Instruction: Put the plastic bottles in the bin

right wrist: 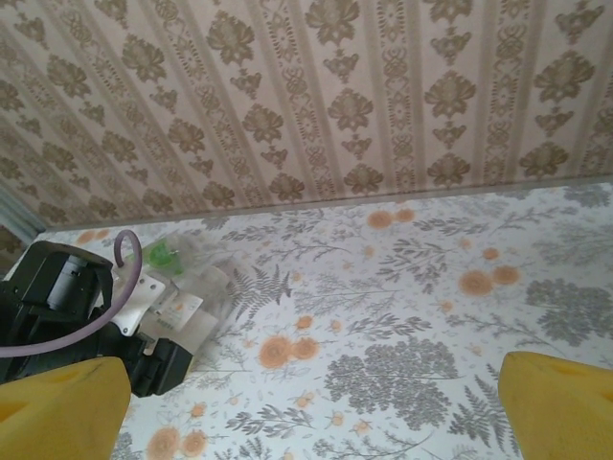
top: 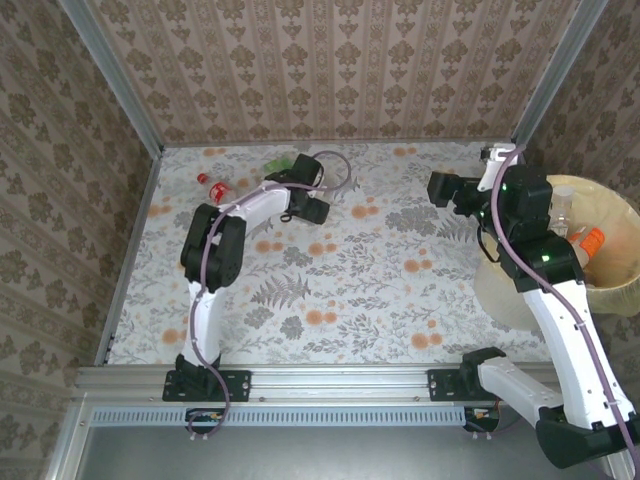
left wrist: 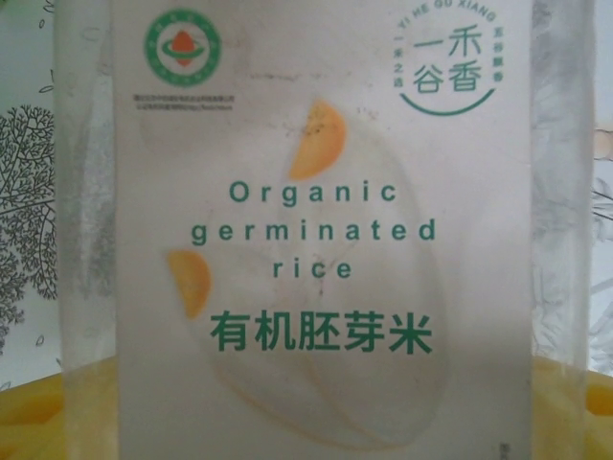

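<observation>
1. Closest to the left wrist camera is a clear plastic bottle [left wrist: 316,240], its label printed in green with "Organic germinated rice"; it sits between the yellow fingertips [left wrist: 34,417] of the left gripper [left wrist: 306,431], which show at the two lower corners; whether they press on the bottle I cannot tell.
2. Seen from above, the left arm reaches to the middle part of the floral counter [top: 400,270], its gripper pointing down near the back wall [top: 330,70]; a red-labelled bottle [top: 212,184] lies on the counter to its left, apart from it.
3. Wide open, the right gripper [right wrist: 311,422] holds nothing; bare counter shows between its fingertips; it hangs above the counter just left of the bin [top: 505,295], well apart from the clear plastic bottle.
4. Lined with a pale yellow bag, the bin stands at the counter's right edge; inside lie an orange-capped bottle [top: 592,240] and a second clear bottle [top: 565,205]; the right arm crosses in front of it.
</observation>
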